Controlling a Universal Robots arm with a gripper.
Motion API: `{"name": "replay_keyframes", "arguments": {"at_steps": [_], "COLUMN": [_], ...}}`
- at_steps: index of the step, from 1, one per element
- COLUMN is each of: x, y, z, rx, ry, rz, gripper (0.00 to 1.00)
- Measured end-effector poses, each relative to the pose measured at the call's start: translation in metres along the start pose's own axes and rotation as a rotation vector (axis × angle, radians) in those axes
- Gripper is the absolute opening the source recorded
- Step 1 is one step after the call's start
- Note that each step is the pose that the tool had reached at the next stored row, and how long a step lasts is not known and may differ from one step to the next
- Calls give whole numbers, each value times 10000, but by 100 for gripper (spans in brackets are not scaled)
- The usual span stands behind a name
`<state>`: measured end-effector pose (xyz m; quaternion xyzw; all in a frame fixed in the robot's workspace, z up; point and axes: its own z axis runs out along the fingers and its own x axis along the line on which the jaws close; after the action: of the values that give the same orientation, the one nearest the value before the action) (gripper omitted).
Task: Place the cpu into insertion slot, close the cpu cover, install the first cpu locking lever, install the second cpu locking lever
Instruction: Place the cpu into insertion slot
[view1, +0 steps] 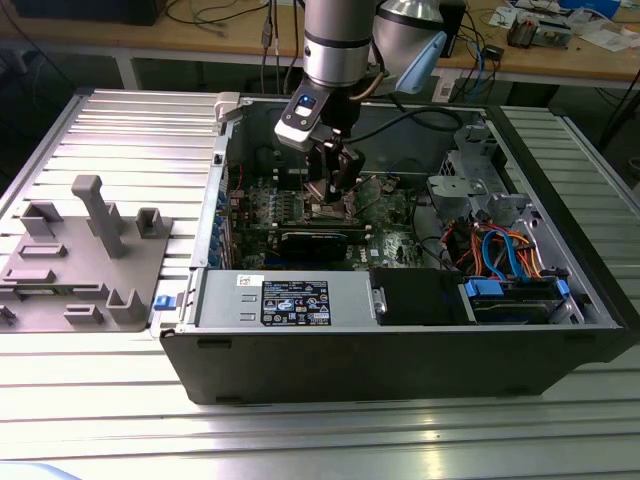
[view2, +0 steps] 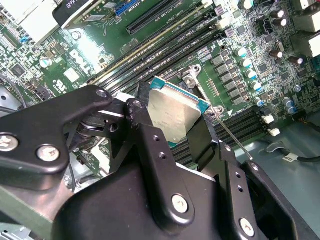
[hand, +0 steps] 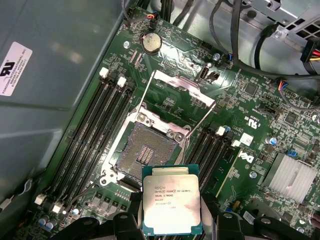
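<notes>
My gripper (hand: 171, 222) is shut on the cpu (hand: 171, 200), a flat square chip with a silver top, pinched by two opposite edges. In the second wrist view the cpu (view2: 172, 112) sits tilted between the black fingers (view2: 150, 135). The insertion slot (hand: 145, 152) lies bare, its dark pin field showing, with the chip held just beside it and above the board. The cpu cover (hand: 182, 87) stands swung up at the slot's far side, with both thin wire levers (hand: 200, 122) raised. In the exterior view the gripper (view1: 335, 185) hangs inside the open computer case over the green board.
Long black memory slots (hand: 95, 125) flank the socket on both sides. A coin battery (hand: 150, 42) and a finned heat sink (hand: 295, 175) sit on the board. In the case are a graphics card (view1: 315, 240), a power supply (view1: 290, 300) and drive cables (view1: 500, 250). A grey fixture (view1: 80, 250) stands outside.
</notes>
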<state>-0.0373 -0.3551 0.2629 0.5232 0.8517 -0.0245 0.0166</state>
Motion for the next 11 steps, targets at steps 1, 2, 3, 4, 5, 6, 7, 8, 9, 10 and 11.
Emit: {"name": "replay_keyframes", "arguments": {"at_steps": [1,2,3,4,5,6,7,8,9,10,11], "x": [0,0,0,0,0,0,0,0,0,0,0], "y": [0,0,0,0,0,0,0,0,0,0,0], "z": [1,1,1,2,2,2,3,3,4,4,5], "rx": [0,0,1,1,1,2,1,2,2,3,3], "ry": [0,1,0,0,1,1,0,0,1,1,1], "rz": [6,9,13,19,23,29,34,40,45,50,58], "gripper": [55,55,55,55,55,55,55,55,55,55,55]}}
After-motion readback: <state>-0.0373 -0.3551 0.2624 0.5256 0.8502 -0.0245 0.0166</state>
